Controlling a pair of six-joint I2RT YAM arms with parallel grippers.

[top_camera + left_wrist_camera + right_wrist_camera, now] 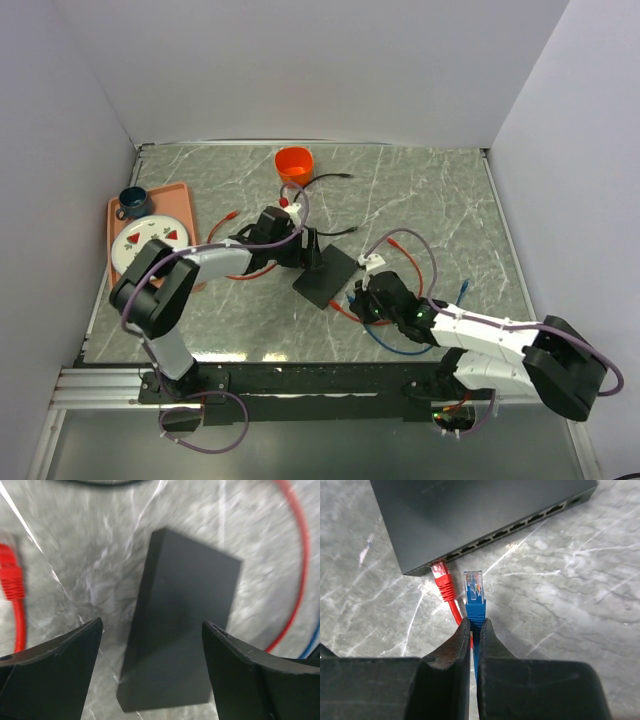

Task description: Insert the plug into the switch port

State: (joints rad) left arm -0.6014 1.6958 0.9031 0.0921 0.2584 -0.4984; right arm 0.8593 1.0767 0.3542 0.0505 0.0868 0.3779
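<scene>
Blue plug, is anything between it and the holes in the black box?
Nothing visible: only bare table lies between the blue plug and the switch ports. The red plug sits off to one side, at the end port.

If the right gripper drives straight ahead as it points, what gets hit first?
The right gripper's blue plug would likely meet the port edge of the switch first, just beside the red plug; exact port unclear.

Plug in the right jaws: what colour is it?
Blue, with a clear tip. The plug shows best in the right wrist view.
</scene>
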